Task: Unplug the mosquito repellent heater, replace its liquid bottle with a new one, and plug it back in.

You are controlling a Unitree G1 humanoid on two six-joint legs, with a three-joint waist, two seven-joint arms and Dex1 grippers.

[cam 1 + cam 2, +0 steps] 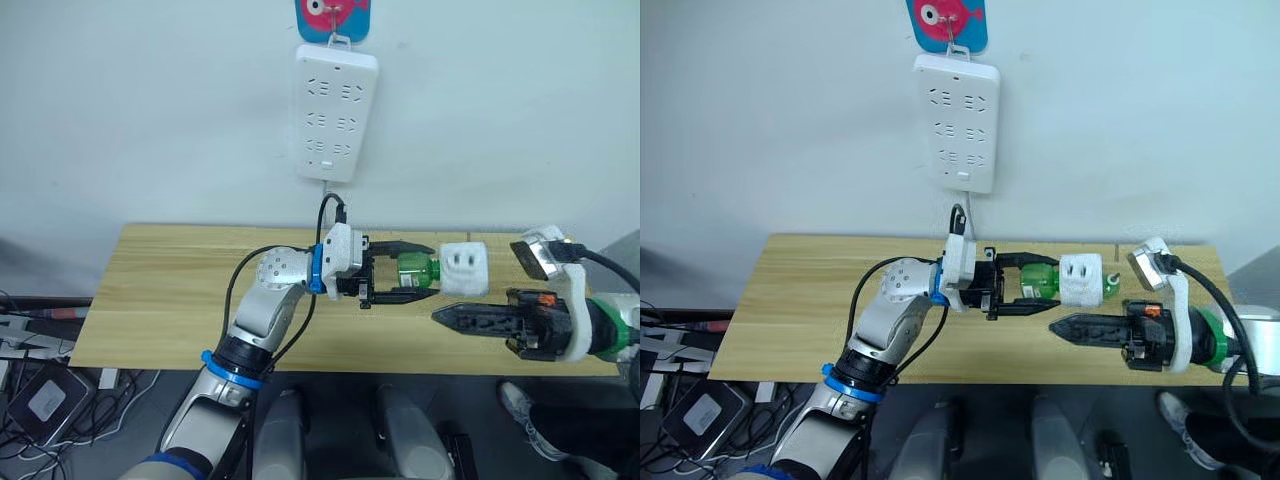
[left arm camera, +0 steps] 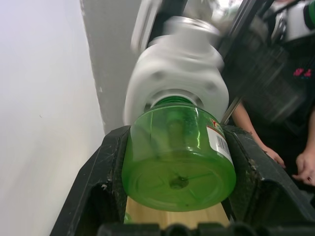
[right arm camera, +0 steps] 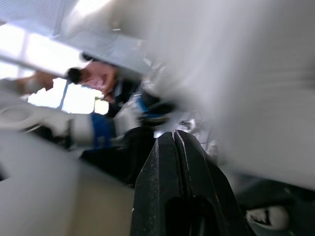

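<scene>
The mosquito repellent heater (image 1: pixel 464 267), its green liquid bottle (image 1: pixel 418 270) attached, hangs above the wooden table (image 1: pixel 170 290). The left gripper (image 1: pixel 405 272) clamps the bottle; the right gripper (image 1: pixel 445 317), fingers pressed together and empty, sits just in front.

Table (image 1: pixel 170 290): light wood top with visible grain, its long back edge set against the wall.
Wall (image 1: pixel 150 110): plain pale surface rising behind the table.
Power strip (image 1: pixel 335 115): long white block hung upright on the wall above the table's back edge, three rows of paired sockets down its face.
Hook plate (image 1: pixel 333 18): blue plaque with a red and white fish figure, fixed to the wall at the strip's upper end.
Cables (image 1: pixel 30 330): dark tangle on the floor beside the table's left end.
Grey device (image 1: pixel 45 400): flat box lying on the floor among those cables.
</scene>
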